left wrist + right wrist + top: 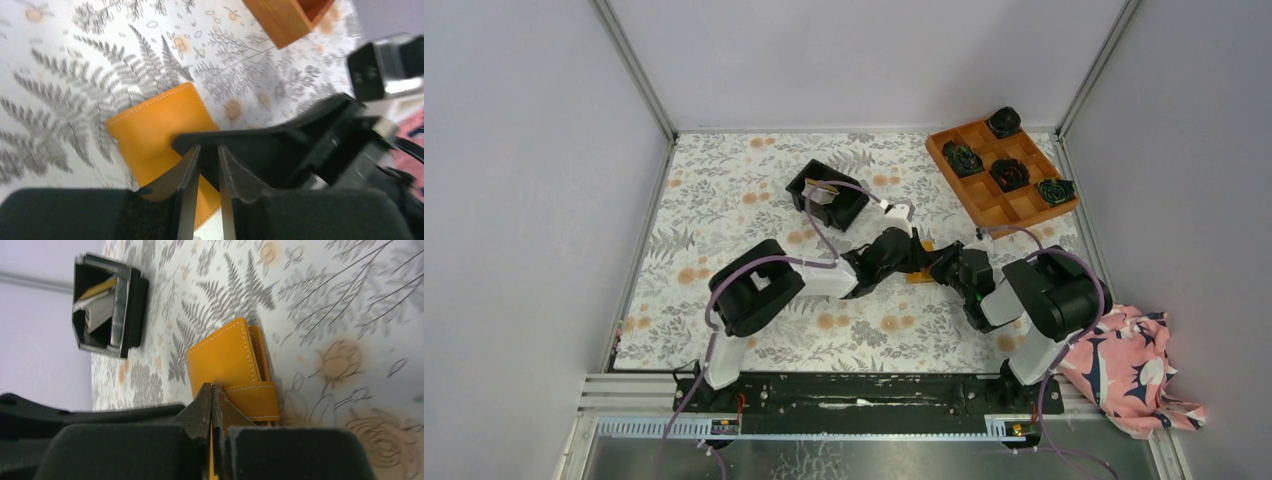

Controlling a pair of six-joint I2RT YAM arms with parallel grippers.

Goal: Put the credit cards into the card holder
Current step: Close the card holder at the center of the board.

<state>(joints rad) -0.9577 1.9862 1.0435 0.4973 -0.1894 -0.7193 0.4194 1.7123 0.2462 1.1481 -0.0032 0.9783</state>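
The card holder [225, 360] lies folded shut on the flowered table, orange-tan side up; it also shows in the left wrist view [150, 130] and as an orange sliver in the top view [920, 277]. My right gripper [211, 392] is shut, its tips pinching the end of the holder's strap [255, 400]. My left gripper [208, 155] hovers just above the holder, its jaws a narrow gap apart with nothing between them. Both grippers meet mid-table, left [914, 250] and right [944, 265]. The credit cards [97, 305] stand in the black bin [799, 180].
The black bin [132, 310] sits behind and left of the holder. An orange compartment tray [984, 205] with dark rosettes stands at the back right; its corner shows in the left wrist view [282, 20]. A pink flowered cloth [1124, 365] lies off the table's right edge.
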